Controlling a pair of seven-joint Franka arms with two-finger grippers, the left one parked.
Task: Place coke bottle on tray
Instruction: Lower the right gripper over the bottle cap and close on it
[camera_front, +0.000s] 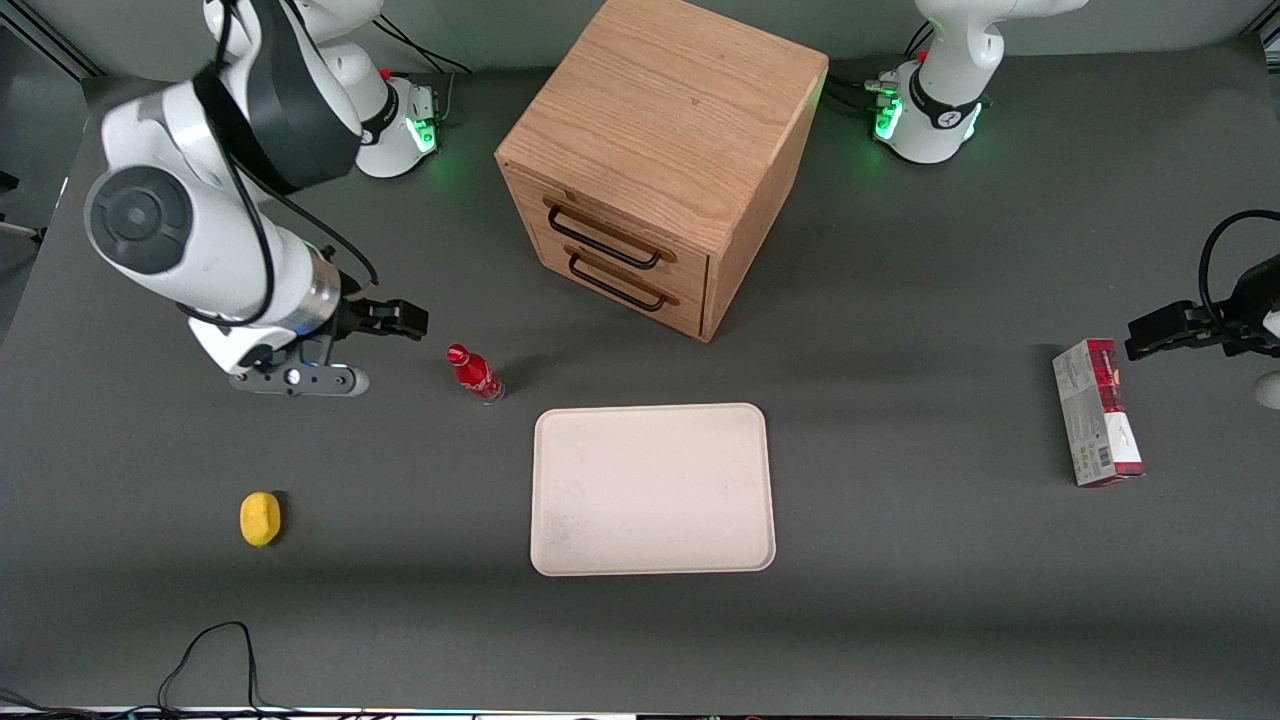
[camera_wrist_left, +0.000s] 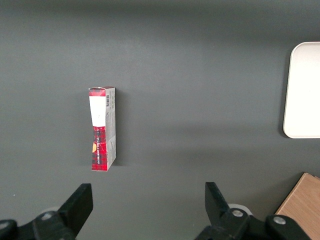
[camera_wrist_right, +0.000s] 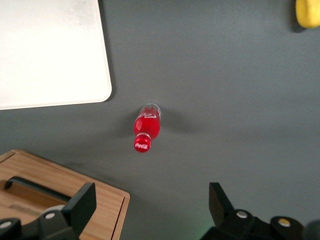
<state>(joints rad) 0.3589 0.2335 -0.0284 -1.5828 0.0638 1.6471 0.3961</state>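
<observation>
Nothing done yet: coke bottle (camera_front: 475, 373) upright on table (camera_front: 900, 600) just beside empty tray (camera_front: 652, 489), gripper (camera_front: 400, 320) near it with fingers spread, holding nothing; grasp, carry and placing all left.

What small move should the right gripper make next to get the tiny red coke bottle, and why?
Probably carry the right gripper sideways over the tiny red coke bottle and then lower it. The bottle stands upright on the grey table, apart from the open, empty fingers, and the large cream rectangular tray beside it holds nothing yet.
</observation>
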